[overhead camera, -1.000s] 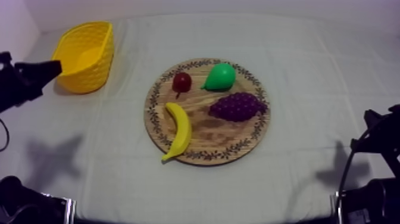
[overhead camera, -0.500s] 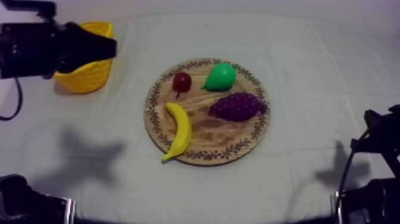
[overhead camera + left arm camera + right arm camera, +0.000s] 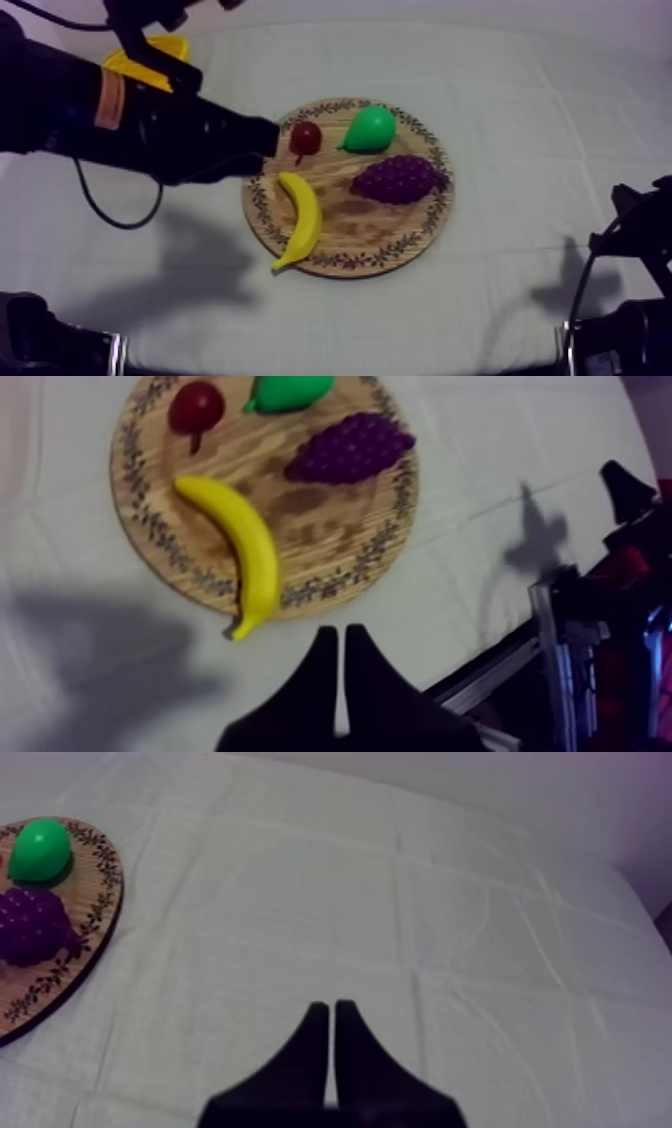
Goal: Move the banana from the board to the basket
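The banana [image 3: 300, 215] is seen lying on the left part of the round wooden board [image 3: 345, 262], at the centre of the top view, with its lower tip reaching over the patterned rim. The small red fruit [image 3: 305, 137], the pear [image 3: 372, 128] and the grapes [image 3: 398, 178] are set along the board's upper half.

The left arm [image 3: 120, 115] is stretched in from the upper left, and the left gripper [image 3: 270, 140] is held at the board's upper left edge, just beside the small red fruit. In the left wrist view its fingers [image 3: 322, 666] are pressed together into a narrow wedge, with nothing held, over the cloth [image 3: 90, 586] near the banana's tip.

The yellow basket [image 3: 170, 45] is largely covered by that arm at the upper left, and what appears to be a strip of its rim is made out.

The right gripper [image 3: 331, 1005] is likewise closed on nothing, over bare cloth, well apart from the board.
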Robot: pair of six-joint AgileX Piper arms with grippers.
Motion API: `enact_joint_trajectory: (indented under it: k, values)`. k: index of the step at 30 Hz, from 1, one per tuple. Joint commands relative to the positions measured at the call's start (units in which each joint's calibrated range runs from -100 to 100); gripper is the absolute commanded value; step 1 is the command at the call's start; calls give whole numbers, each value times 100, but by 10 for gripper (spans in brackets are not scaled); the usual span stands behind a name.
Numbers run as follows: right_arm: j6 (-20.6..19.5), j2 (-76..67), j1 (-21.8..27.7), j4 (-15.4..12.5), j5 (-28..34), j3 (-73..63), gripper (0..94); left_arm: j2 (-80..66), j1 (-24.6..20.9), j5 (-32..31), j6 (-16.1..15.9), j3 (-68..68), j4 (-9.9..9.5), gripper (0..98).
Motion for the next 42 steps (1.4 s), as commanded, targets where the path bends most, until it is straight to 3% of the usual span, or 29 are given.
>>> enact_joint_trajectory:
  k: [1,11,12,15,16,21,29,37,42]
  values:
    - [-14,-2,-1,1,-4,2,3,80,2,71,57,74,0,23]
    - [-14,-2,-1,1,-4,2,3,350,-16,296,212,381,-22,39]
    - [-14,-2,-1,1,-4,2,3,361,-24,294,222,406,-21,79]
    - [-14,-2,-1,1,-4,2,3,378,-105,284,288,509,44,439]
    - [-14,-2,-1,1,-4,2,3,381,-124,274,315,532,56,518]
    - [-14,-2,-1,1,-4,2,3,391,-33,190,461,593,-113,677]
    - [-14,-2,-1,1,-4,2,3,479,-6,15,428,721,-100,763]
    - [-14,-2,-1,1,-4,2,3,1034,-39,-95,315,451,-11,763]
    - [-14,-2,-1,1,-4,2,3,1688,-167,-216,93,220,141,757]
